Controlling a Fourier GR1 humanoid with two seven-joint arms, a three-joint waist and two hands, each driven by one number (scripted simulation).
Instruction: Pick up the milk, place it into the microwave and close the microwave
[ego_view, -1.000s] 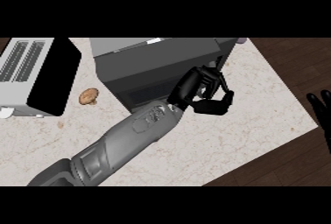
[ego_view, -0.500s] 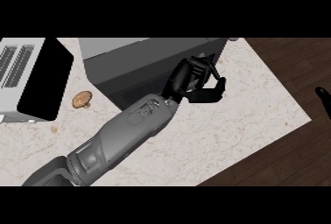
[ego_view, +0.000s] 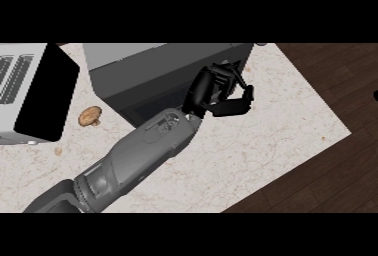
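Black left hand on grey forearm; dark grey microwave behind it, beige speckled counter beneath, brown cookie and white-and-black toaster to its left, dark wood floor right.

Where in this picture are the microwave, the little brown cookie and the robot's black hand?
microwave (ego_view: 159, 67): head view, on its dark grey front.
cookie (ego_view: 90, 116): head view, on its brown middle, on the counter.
left hand (ego_view: 221, 92): head view, on the black palm, fingers curled.

A kitchen: microwave and toaster on a marble counter.
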